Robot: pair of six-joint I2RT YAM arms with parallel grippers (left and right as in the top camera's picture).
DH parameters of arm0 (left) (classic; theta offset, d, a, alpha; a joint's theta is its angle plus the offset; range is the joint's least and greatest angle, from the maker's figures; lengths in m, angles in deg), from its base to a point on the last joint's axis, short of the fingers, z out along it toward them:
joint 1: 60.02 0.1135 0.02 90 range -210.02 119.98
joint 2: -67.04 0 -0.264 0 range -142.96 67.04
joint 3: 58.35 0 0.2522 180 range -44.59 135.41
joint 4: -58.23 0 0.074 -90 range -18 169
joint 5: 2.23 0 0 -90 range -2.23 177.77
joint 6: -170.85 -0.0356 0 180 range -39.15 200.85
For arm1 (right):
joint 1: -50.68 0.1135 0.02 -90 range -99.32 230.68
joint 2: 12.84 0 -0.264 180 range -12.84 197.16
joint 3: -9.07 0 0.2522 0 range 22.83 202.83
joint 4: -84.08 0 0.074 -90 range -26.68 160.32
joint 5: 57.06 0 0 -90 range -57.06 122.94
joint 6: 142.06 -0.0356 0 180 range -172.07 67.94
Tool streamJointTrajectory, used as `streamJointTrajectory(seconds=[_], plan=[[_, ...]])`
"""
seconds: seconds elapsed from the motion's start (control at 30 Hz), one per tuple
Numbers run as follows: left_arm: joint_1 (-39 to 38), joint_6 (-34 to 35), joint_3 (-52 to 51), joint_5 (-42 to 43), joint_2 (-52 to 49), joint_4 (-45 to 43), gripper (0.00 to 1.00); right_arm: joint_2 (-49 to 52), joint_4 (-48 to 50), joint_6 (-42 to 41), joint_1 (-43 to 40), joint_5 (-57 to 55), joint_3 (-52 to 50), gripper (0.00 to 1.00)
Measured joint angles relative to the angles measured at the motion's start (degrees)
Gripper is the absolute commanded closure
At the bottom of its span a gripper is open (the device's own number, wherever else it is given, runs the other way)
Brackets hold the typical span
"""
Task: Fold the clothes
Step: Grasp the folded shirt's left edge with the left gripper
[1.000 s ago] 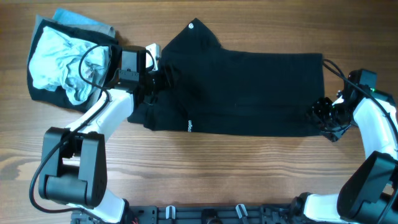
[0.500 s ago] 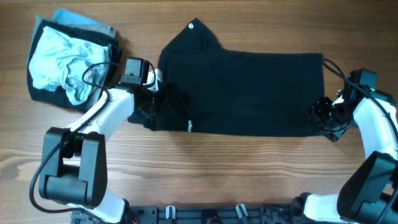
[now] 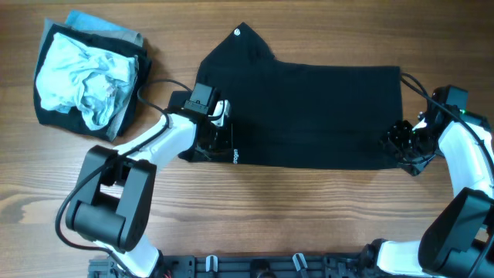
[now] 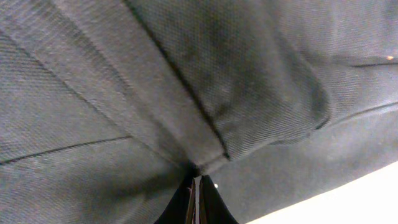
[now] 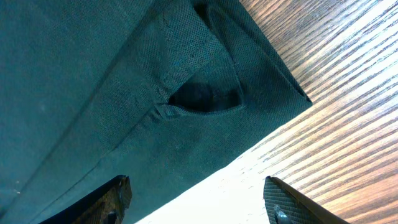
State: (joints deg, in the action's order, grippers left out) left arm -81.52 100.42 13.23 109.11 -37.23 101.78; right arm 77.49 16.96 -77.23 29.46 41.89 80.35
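The left hand [image 3: 218, 127] is closed down to a slit, and the wrist view shows a ridge of dark cloth just beyond its empty tips. It is over the black T-shirt [image 3: 309, 108] by the edge at the shirt's 8 o'clock. There is no grip yet. To fold well, I would lift only enough to free the layer, then carry it toward 3 o'clock in a low arc, so the fold line runs straight and the cloth does not slip out.

The right hand [image 3: 400, 143] sits at the shirt's 4 o'clock corner with its fingers wide apart. It holds nothing, and the hem corner lies just beyond them. It could pin that corner while the other side travels.

The shirt lies spread across the middle of the counter [image 3: 309, 208], with one sleeve peaking at 11 o'clock. A small white logo mark [image 3: 235, 155] sits near the lower hem.

A pile of pale blue and dark garments [image 3: 85, 77] rests at the counter's 10 o'clock, well apart from the shirt. The left arm's cable [image 3: 154, 85] loops near it and could snag.
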Motion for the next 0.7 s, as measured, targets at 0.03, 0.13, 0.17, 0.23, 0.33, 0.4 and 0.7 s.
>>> streamJointTrajectory(seconds=[0.03,0.13,0.17,0.23,0.33,0.4,0.7], plan=[[0.00,0.00,0.00,-0.42,-0.04,-0.07,0.96,0.00,0.00,-0.02,0.00,0.00,0.00,0.27],[0.00,-0.02,0.00,-1.01,-0.04,0.33,0.96,0.00,0.00,-0.02,0.00,0.02,0.00,0.27],[0.00,0.00,0.00,-1.16,-0.04,1.14,0.96,0.00,-0.02,-0.02,0.00,0.00,0.00,0.27],[0.00,-0.04,0.00,-1.51,-0.04,3.80,0.96,0.00,-0.20,-0.02,0.00,0.00,0.00,0.27],[0.04,-0.24,0.00,-2.14,-0.04,6.73,0.96,0.00,-0.20,-0.02,0.00,0.00,0.00,0.27],[0.15,-0.31,0.00,-2.69,-0.04,5.79,0.96,0.00,-0.20,-0.02,0.00,0.02,0.00,0.27],[0.22,-0.42,-0.02,-4.00,-0.07,-9.22,0.96,0.00,-0.20,-0.02,0.00,0.00,0.02,0.27]])
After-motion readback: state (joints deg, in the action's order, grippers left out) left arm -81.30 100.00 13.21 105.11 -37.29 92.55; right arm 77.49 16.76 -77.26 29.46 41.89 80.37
